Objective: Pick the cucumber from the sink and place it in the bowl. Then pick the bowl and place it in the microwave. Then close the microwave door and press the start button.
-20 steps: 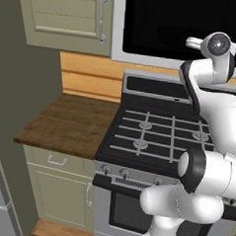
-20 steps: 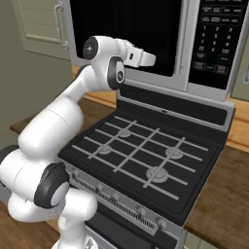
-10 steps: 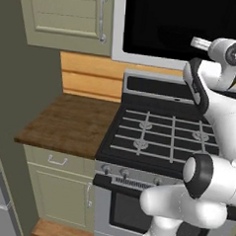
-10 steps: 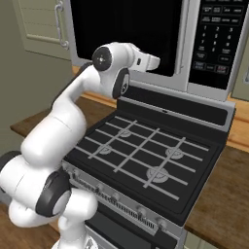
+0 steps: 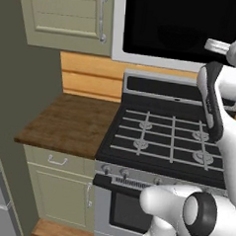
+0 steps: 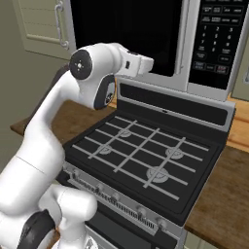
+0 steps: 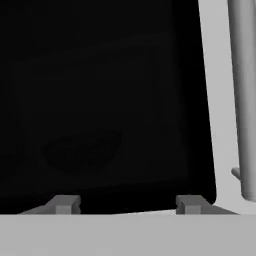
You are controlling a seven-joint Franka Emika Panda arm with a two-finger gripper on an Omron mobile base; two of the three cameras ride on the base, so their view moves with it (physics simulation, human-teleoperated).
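Door [image 6: 126, 34] of the microwave [image 6: 214, 48] now stands shut, its black glass close ahead of the gripper [image 7: 122, 202], whose fingers [image 7: 64, 204] are apart on nothing, and through that glass in the hand view a faint rounded shape that may be the bowl [image 7: 82, 150] sits inside, the cucumber too dark to make out. Over the last second the arm has drawn back from the door, so the start button on the keypad [image 6: 214, 39] at far right looks to be the remaining step. Below lie the black stove [image 5: 168, 143], a brown wooden counter [image 5: 70, 122] to its left and sage-green cabinets [image 5: 67, 13] above
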